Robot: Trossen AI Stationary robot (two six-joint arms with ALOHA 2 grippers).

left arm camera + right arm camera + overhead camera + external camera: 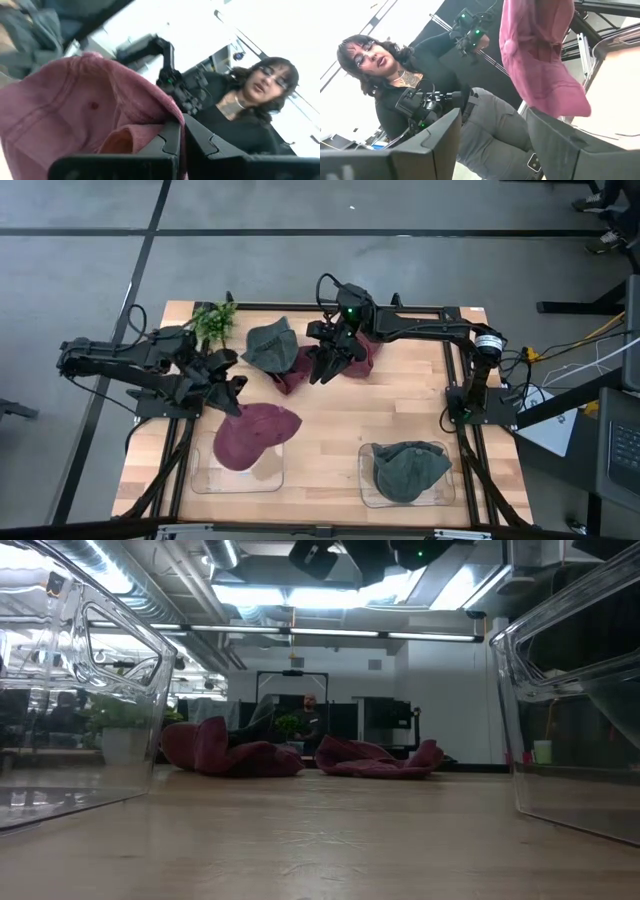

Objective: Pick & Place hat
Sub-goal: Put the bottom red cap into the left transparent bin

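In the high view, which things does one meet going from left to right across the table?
Left gripper holding maroon hat over the left clear tray → grey hat at the back → right gripper → grey hat in the right clear tray.

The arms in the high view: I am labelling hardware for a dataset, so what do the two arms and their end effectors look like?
Both are dark, nearly black, jointed arms. The left arm is slim with black cables looping along it. The right arm has a silver band near its base and a green light by the wrist. Each end effector has two flat, dark, angular fingers: left, right.
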